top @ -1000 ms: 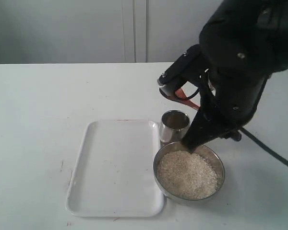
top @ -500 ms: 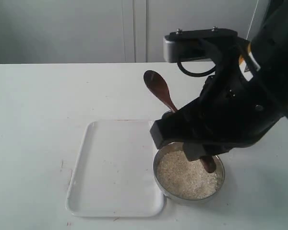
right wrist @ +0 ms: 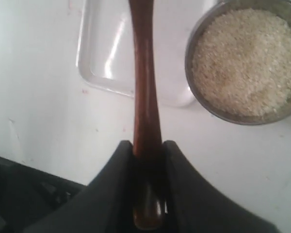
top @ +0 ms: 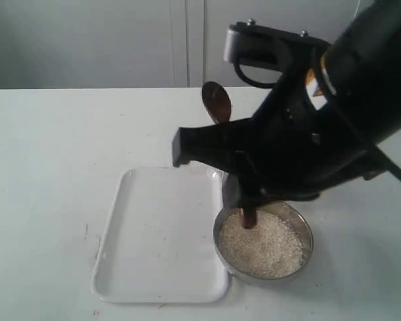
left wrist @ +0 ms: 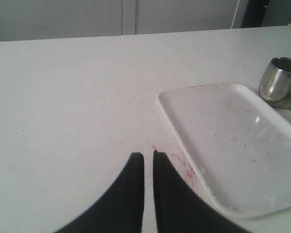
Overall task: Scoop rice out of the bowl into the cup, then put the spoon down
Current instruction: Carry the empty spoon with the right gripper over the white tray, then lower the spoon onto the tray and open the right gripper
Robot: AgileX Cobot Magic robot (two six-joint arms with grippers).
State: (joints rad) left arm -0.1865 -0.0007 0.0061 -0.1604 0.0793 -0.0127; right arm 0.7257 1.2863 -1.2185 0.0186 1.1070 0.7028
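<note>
Spoon [right wrist: 144,87] x1 clamped in R end effector [right wrist: 148,144], 1 bowl [top: 309,242], 1 cup [left wrist: 275,82], L end effector [left wrist: 148,157] together

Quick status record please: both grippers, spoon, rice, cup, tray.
right gripper: shut on spoon handle
spoon: oval end up, handle end down by rice
rice: in steel bowl
cup: upright beside white tray
white tray: left of steel bowl, exterior view
left gripper: shut, holding nothing, above table
</note>
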